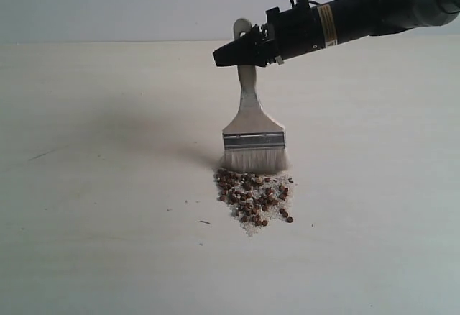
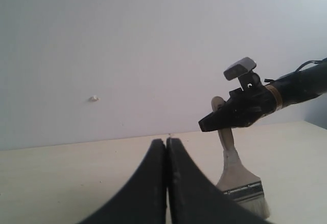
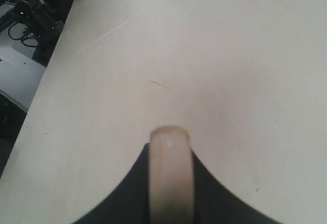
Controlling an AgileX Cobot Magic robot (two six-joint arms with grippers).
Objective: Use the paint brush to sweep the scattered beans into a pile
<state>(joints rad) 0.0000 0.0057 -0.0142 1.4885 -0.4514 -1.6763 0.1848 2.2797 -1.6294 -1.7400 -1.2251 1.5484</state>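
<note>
In the centre of the exterior view the paint brush (image 1: 253, 131) stands upright, its bristles touching the table (image 1: 93, 185) just above the pile (image 1: 251, 198). The right gripper (image 1: 241, 55), in the upper middle of the frame, is clamped on the wooden handle near its end. The left gripper (image 2: 166, 155) is closed and holds nothing. A few beans (image 1: 290, 219) lie apart at the lower right edge of the pile. To sweep well, I think the bristles should press only lightly and come from the outer side of these loose ones, pushing slowly inward so they do not roll away
</note>
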